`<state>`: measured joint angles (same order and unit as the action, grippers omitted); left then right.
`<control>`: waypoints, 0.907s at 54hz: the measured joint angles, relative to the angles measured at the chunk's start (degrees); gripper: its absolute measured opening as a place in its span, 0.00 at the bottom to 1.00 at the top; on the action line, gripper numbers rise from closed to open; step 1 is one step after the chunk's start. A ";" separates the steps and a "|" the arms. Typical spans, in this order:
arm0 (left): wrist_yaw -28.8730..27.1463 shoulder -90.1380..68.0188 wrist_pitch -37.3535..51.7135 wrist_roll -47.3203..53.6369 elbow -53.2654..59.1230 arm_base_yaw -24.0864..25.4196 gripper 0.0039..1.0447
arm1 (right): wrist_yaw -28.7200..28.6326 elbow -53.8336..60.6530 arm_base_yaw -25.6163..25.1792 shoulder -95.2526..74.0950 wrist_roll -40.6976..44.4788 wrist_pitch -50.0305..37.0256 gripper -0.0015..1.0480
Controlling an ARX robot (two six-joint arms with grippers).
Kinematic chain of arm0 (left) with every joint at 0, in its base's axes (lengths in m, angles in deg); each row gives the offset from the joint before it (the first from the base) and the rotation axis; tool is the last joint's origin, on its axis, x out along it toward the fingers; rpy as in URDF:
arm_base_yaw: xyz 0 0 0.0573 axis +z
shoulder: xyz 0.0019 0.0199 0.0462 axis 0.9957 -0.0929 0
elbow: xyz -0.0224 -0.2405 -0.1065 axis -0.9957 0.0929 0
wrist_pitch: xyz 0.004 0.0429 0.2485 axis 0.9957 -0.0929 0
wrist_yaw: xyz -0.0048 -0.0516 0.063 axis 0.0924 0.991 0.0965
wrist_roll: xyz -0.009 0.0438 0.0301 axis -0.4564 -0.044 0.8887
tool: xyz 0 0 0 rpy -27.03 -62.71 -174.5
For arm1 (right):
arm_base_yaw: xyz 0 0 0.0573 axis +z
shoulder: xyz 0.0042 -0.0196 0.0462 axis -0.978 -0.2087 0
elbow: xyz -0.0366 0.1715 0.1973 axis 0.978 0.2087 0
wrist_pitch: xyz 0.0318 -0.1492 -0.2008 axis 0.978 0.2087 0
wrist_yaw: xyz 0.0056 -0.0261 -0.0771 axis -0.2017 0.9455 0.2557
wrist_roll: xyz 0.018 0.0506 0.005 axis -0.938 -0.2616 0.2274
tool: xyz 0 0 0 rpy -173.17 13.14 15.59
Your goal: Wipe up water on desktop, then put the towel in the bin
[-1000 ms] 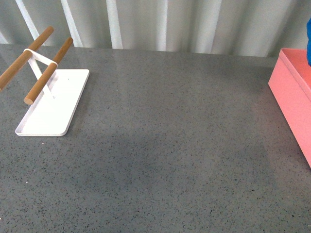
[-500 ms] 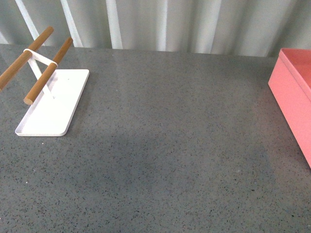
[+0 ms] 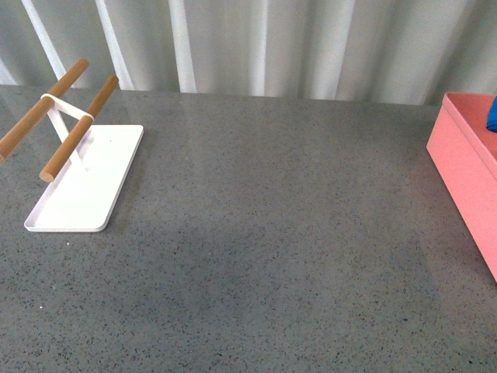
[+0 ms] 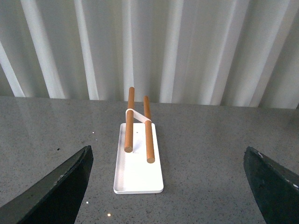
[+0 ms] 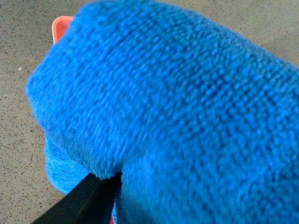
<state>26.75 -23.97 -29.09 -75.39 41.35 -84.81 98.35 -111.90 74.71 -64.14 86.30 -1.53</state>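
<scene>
The bright blue towel [image 5: 177,107] fills the right wrist view, bunched over my right gripper, which is partly open; one dark finger [image 5: 81,200] shows under the cloth. A corner of the salmon-pink bin [image 5: 60,23] shows behind the towel. In the front view the bin [image 3: 466,167] stands at the right edge of the speckled grey desktop [image 3: 272,233], and a sliver of towel [image 3: 492,116] shows above it. My left gripper [image 4: 168,186] is open and empty above the desktop, its two dark fingers [image 4: 56,191] wide apart. No water is visible on the desktop.
A flat white tray with two wooden rods [image 3: 78,175] stands at the far left of the desktop; it also shows in the left wrist view [image 4: 138,158], ahead of the left gripper. A white corrugated wall [image 3: 256,43] runs behind the desktop.
The front view has shifted slightly, the tray and bin sitting a little lower in frame. The towel's blue edge left view above the bin and shows again now.
</scene>
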 joint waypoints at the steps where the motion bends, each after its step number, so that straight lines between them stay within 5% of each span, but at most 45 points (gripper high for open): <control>1: 0.00 0.00 0.00 0.00 0.00 0.00 0.94 | 0.00 0.00 0.00 0.00 0.00 0.00 0.65; 13: 0.00 0.00 0.00 0.00 0.00 0.00 0.94 | 0.00 0.00 0.00 0.00 -0.02 0.00 0.95; 49: 0.00 0.00 0.00 0.00 0.00 0.00 0.94 | 0.02 0.00 0.00 0.00 0.00 0.00 0.93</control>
<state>26.75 -23.97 -29.09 -75.39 41.35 -84.81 98.37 -111.90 74.71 -64.14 86.30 -1.53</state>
